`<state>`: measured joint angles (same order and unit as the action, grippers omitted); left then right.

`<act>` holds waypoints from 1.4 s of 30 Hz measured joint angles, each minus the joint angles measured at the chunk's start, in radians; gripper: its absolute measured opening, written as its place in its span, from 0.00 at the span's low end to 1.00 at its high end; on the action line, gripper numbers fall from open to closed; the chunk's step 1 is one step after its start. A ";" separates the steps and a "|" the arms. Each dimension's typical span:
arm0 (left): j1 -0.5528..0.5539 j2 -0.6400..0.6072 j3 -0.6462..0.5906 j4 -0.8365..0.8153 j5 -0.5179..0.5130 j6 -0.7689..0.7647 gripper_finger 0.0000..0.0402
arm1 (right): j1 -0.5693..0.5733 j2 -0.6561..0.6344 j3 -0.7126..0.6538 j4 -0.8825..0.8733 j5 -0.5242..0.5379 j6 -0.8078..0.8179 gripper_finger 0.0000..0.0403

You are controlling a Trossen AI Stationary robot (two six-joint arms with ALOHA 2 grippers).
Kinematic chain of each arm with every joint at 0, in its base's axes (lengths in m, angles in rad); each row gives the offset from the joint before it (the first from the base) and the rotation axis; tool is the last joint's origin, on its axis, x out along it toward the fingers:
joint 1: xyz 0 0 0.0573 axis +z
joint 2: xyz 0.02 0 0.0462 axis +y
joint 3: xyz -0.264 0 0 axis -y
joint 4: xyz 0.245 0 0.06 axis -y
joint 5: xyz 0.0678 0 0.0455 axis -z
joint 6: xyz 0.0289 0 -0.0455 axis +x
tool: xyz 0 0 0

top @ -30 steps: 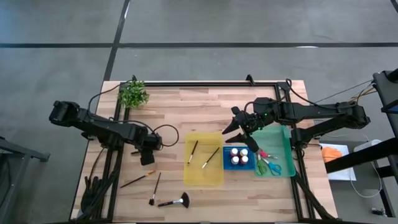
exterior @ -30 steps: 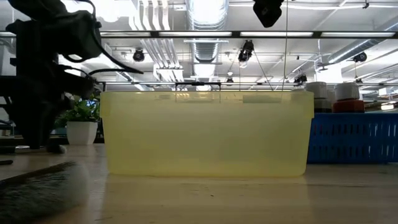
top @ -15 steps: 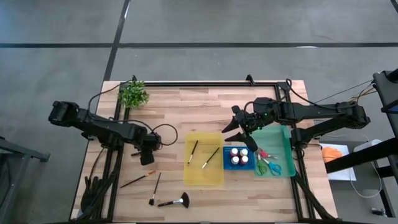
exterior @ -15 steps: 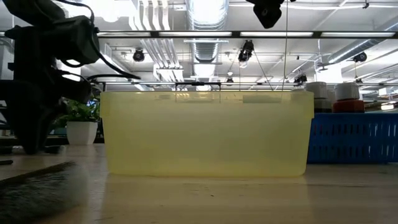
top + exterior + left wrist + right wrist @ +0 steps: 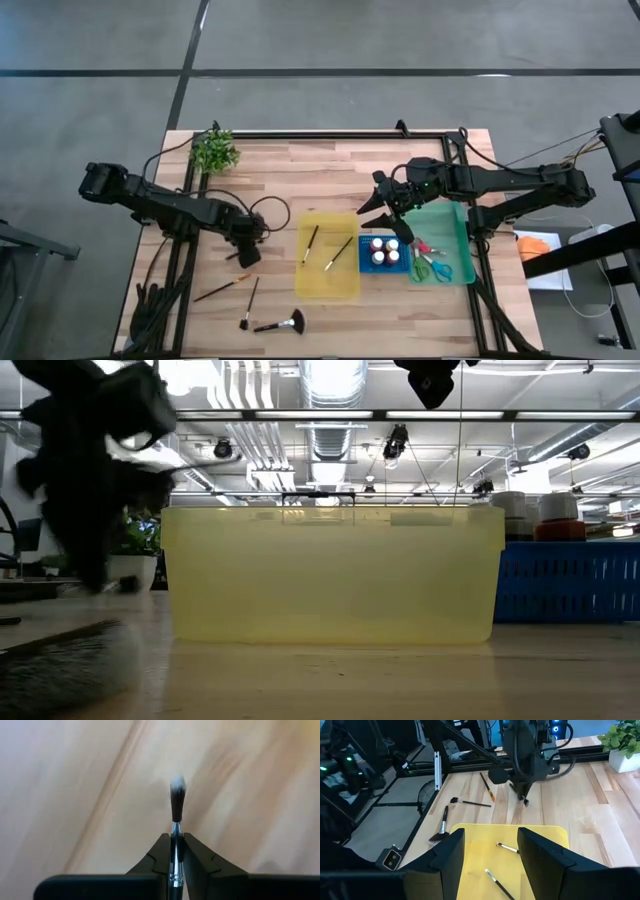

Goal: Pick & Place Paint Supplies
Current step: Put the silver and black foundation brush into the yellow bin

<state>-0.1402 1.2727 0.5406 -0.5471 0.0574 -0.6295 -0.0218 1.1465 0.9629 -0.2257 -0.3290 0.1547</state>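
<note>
thin paintbrush (image 5: 176, 815) pinched between the closed fingers (image 5: 200, 862) of the left gripper (image 5: 245, 252), bristle tip sticking out past the fingertips, above bare wood of the table (image 5: 300, 170), left of the yellow tray (image 5: 327, 283). two more thin brushes (image 5: 324, 248) lying inside that yellow tray. still on the wood near the front left: an orange-tipped brush (image 5: 222, 290), another thin brush (image 5: 248, 303), and the black fan brush (image 5: 281, 323). paint bottles (image 5: 384, 250) standing in the blue tray (image 5: 363, 266); scissors (image 5: 430, 260) lying in the green tray (image 5: 445, 225). right gripper (image 5: 385, 212) hanging above the gap between yellow and blue trays, fingers (image 5: 452, 852) apart, holding nothing. potted plant (image 5: 214, 151) at the back left corner.
</note>
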 joint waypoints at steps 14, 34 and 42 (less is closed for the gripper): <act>0.005 0.041 0.334 0.419 -0.111 -0.086 0.07 | 0.000 0.000 -0.002 -0.002 -0.008 -0.030 0.45; 0.012 0.454 0.496 0.531 -0.102 -0.235 0.26 | 0.057 0.000 -0.002 -0.010 -0.021 -0.024 0.45; 0.009 0.416 0.518 0.522 -0.043 -0.120 0.27 | 0.057 0.000 -0.002 -0.014 -0.020 -0.016 0.45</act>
<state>-0.1312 1.6886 1.0586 -0.0251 0.0145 -0.7493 0.0357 1.1461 0.9607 -0.2399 -0.3490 0.1390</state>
